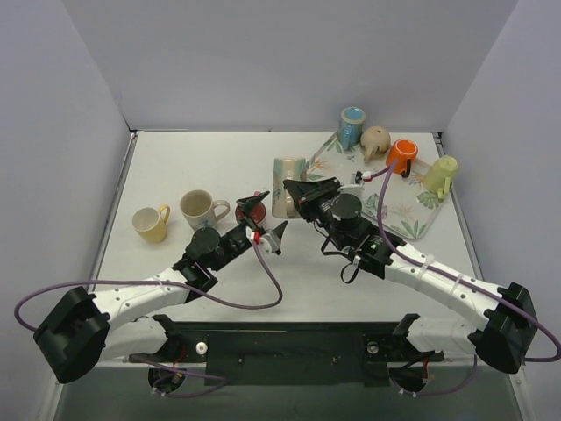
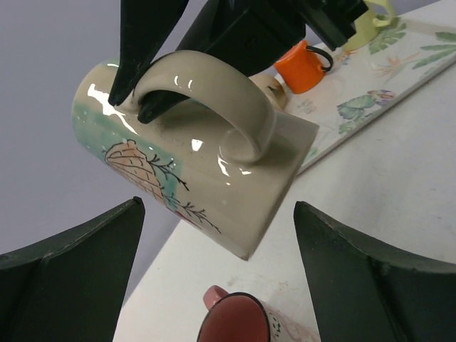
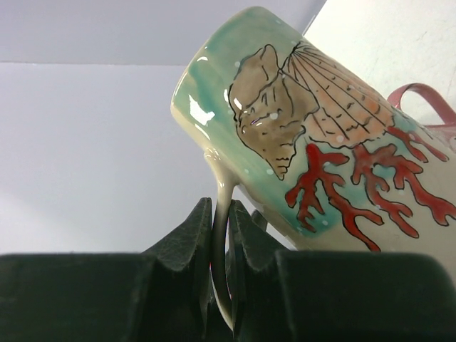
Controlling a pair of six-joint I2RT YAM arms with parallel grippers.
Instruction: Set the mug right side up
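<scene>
Right hand [image 1: 296, 195] clamps the handle [image 2: 214, 75] of the shell-painted mug [image 1: 286, 180], holding it tilted; left hand [image 1: 264, 220] gapes wide beside it, holding nothing.

Left of the left gripper [image 1: 266, 217]: cream floral mug [image 1: 200, 209], then yellow mug [image 1: 151, 223], both upright on the table [image 1: 202, 162]. Pink mug [image 2: 235, 320] just under its open fingers. Right of the right gripper [image 1: 295, 190]: leaf-print tray [image 1: 412, 219] carrying blue mug [image 1: 352, 125], beige mug [image 1: 376, 140], orange mug [image 1: 401, 156], lime mug [image 1: 441, 174].
</scene>
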